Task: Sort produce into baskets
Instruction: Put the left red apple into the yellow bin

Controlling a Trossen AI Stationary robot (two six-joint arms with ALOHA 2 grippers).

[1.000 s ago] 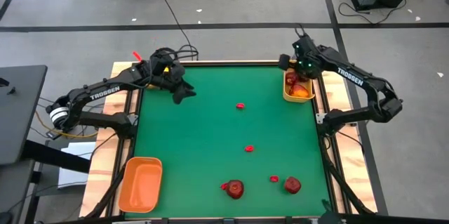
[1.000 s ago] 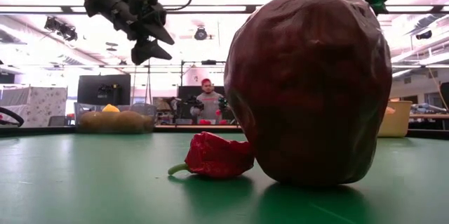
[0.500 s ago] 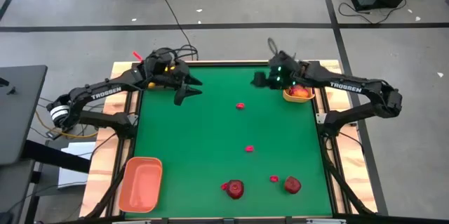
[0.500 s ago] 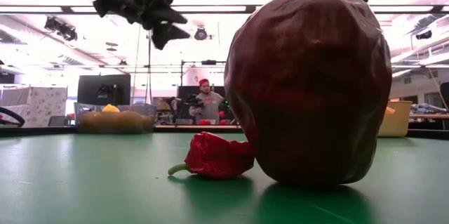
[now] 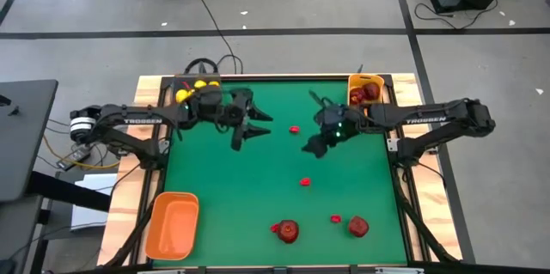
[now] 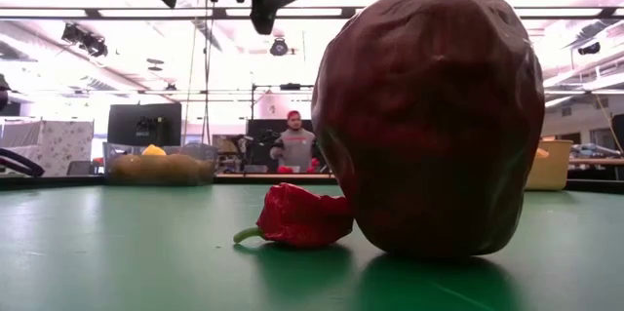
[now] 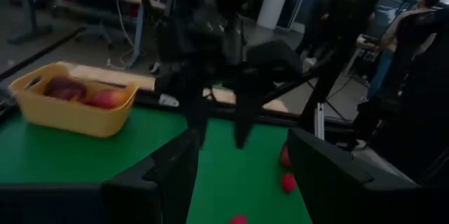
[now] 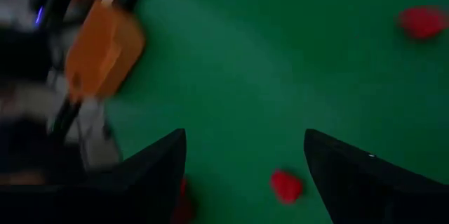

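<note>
Right gripper (image 5: 316, 147): fingers apart, empty, above mid-tabletop (image 5: 215, 171). Left gripper (image 5: 249, 128): parted, empty, opposite. Nearest pepper (image 5: 295, 129): between them. Yellow basket (image 5: 363, 94): far right corner. You should centre over one pepper, descend straight, then close.

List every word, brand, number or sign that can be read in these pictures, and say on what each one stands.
"TROSSEN": white letters on the left arm, in the high view.
"TROSSEN": white letters on the right arm, in the high view.
No other text is readable; the low view and the wrist views show none.
</note>
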